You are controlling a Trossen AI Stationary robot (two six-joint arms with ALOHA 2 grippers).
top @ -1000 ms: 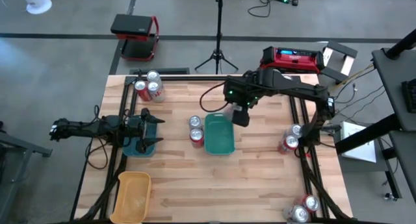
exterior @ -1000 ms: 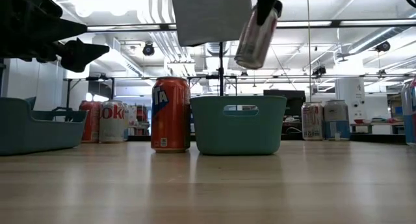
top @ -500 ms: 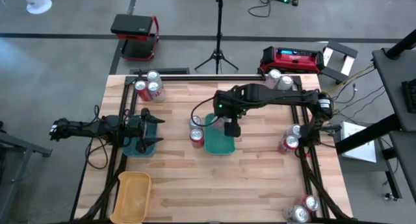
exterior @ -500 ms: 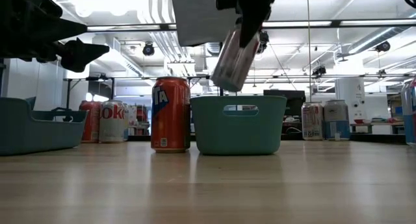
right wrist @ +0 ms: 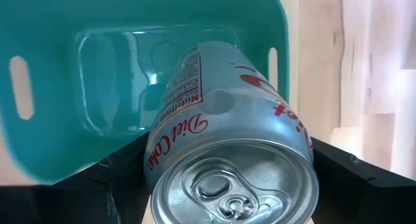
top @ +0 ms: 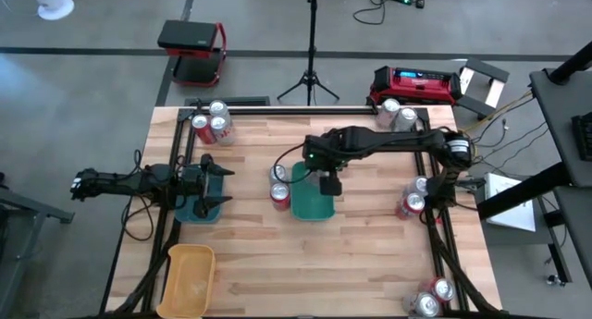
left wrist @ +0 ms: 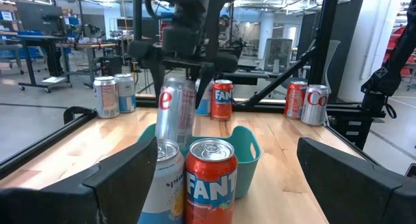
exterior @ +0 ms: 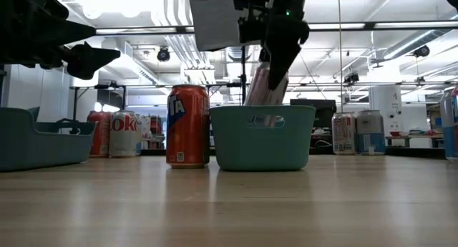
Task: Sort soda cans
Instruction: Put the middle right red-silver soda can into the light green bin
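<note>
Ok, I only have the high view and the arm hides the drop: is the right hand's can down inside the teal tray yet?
Observer: Partly. The low view shows the silver can tilted, its lower end below the teal tray rim.
Operator: Which soda?
Observer: The right wrist view reads Diet Coke; no other can shows in that tray.
Operator: Is it gripped?
Observer: Yes, the left wrist view shows the right hand shut on its top. The left hand waits open at the left.

Wooden tabletop [top: 361, 254] carried a teal tray [top: 312, 203] at centre with two soda cans [top: 278, 183] just beside it. A second teal tray [top: 197, 211] and a yellow tray [top: 190, 277] sat left. Further cans stood in clusters at the far-left corner [top: 212, 123], far-right corner [top: 396, 113], right edge [top: 413, 199] and near-right corner [top: 431, 298].
</note>
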